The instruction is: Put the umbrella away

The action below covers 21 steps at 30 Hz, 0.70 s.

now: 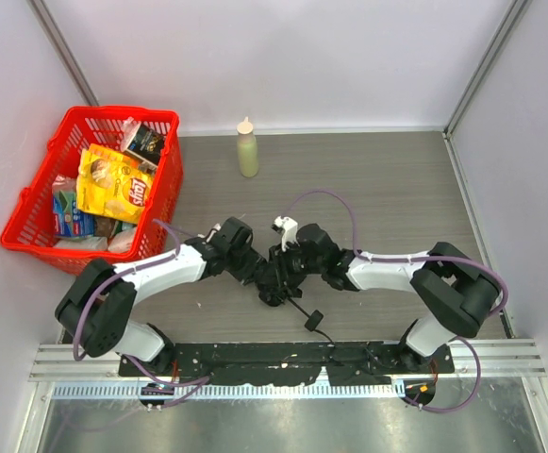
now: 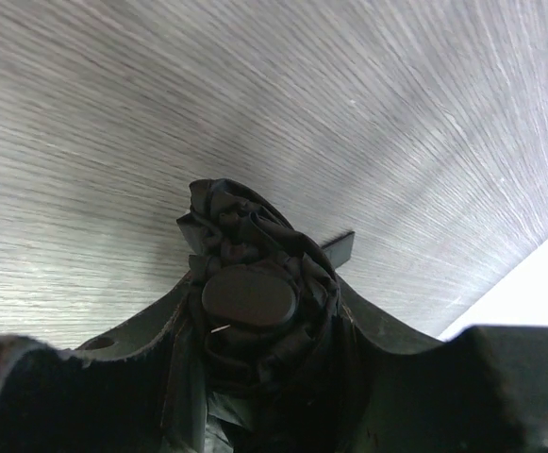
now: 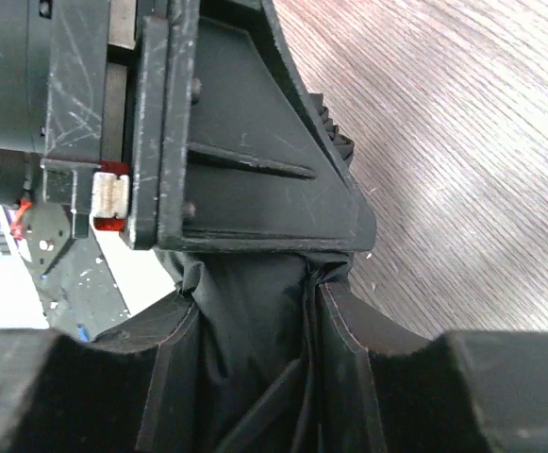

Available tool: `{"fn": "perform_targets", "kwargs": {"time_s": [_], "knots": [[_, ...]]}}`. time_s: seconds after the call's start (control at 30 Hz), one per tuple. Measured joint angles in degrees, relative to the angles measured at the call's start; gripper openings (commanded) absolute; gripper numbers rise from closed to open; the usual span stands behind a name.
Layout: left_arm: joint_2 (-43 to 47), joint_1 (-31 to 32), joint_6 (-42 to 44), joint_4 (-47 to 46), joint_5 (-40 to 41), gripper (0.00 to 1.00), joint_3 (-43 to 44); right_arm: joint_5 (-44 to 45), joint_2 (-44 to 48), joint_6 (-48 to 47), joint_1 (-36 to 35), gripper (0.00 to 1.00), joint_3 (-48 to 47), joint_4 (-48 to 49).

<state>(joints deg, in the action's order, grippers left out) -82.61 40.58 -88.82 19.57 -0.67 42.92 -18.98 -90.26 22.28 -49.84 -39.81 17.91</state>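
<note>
Top external view: umbrella (image 1: 275, 278) collapsed and bunched, right of the red basket (image 1: 28, 236), nearer the arm bases, over the surface (image 1: 396, 189). Left end effector (image 2: 259, 311) is clamped on the gathered fabric by the round cap. Right end effector (image 3: 255, 377) pinches fabric too. Looks roughly midway: canopy gathered, not tidy, not stowed anywhere yet. Strap (image 1: 313, 321) hangs loose, further from the basket. Only readable text is "Lay's" on the yellow chip bag (image 1: 113, 184) inside the basket; other labels too small.
</note>
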Motion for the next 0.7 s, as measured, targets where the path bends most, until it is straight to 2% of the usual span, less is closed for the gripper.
{"fn": "perform_targets", "kwargs": {"time_s": [0.03,0.2,0.27,0.3,0.37,0.4,0.67,0.7], "knots": [[0.0,0.1,0.7,-0.8,0.2,0.06,0.0,-0.7,0.2,0.7,0.7,0.01,0.5,1.1],[0.0,0.4,3.8,-4.3,1.0,0.52,-0.1,-5.6,0.5,5.4,4.4,0.01,2.8,6.0],[0.4,0.5,5.0,-5.2,1.7,0.59,-0.2,-6.7,0.5,6.9,5.4,0.01,3.2,7.4],[1.1,0.6,5.5,-5.5,2.4,0.54,-0.6,-7.6,0.5,8.2,6.0,0.01,3.3,8.4],[2.7,0.5,5.9,-6.2,3.1,0.12,-1.2,-9.1,0.5,10.1,6.7,0.01,3.7,10.4],[3.5,0.6,6.0,-6.8,3.4,0.02,-1.5,-9.6,0.5,10.6,6.9,0.01,3.8,11.2],[1.6,0.6,6.2,-10.9,2.8,0.00,-3.3,-8.9,0.5,7.7,6.8,0.01,3.0,7.1],[0.8,0.6,6.1,-11.5,2.6,0.00,-3.3,-8.2,0.5,6.8,6.6,0.05,2.7,5.6]]}}
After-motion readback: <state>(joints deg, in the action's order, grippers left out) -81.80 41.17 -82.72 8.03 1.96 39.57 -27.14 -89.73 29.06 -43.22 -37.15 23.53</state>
